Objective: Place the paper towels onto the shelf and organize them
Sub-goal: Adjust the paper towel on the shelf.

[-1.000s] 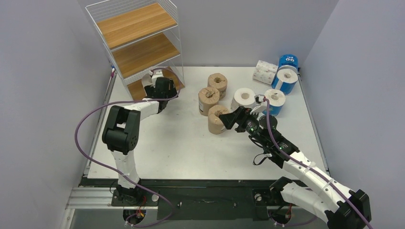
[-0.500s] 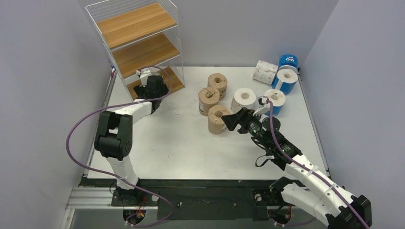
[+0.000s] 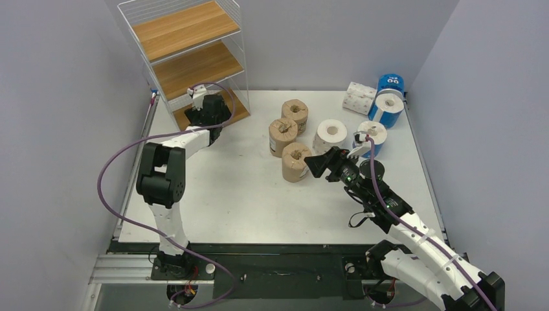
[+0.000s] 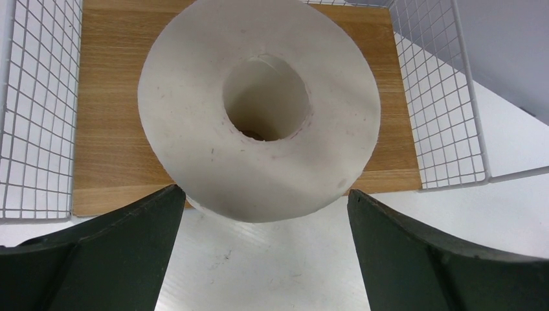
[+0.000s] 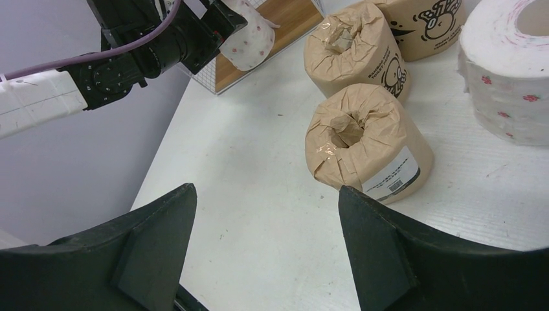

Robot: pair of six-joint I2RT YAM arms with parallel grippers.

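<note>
A white paper towel roll (image 4: 259, 162) is tilted at the front edge of the shelf's (image 3: 194, 65) bottom board (image 4: 110, 129), its core hole facing the left wrist camera. My left gripper (image 3: 202, 103) (image 4: 264, 189) has its wide-set fingertips against the roll's sides at its near end. In the right wrist view this roll (image 5: 249, 32) leans at the board's edge. My right gripper (image 3: 317, 165) (image 5: 265, 189) hangs open and empty over the table. It is well above and to the side of the nearest brown-wrapped roll (image 3: 296, 162) (image 5: 366, 139).
Two more brown rolls (image 3: 283, 135) (image 3: 295, 111) and a white roll (image 3: 331, 135) stand mid-table. Blue-wrapped rolls (image 3: 373, 137) (image 3: 388, 107) (image 3: 390, 83) and a patterned white pack (image 3: 358, 97) sit at the back right. The shelf's upper boards are bare.
The left gripper rose a little, staying open at the shelf's bottom tier. The right gripper shifted slightly, staying open above and to the side of the brown roll.
</note>
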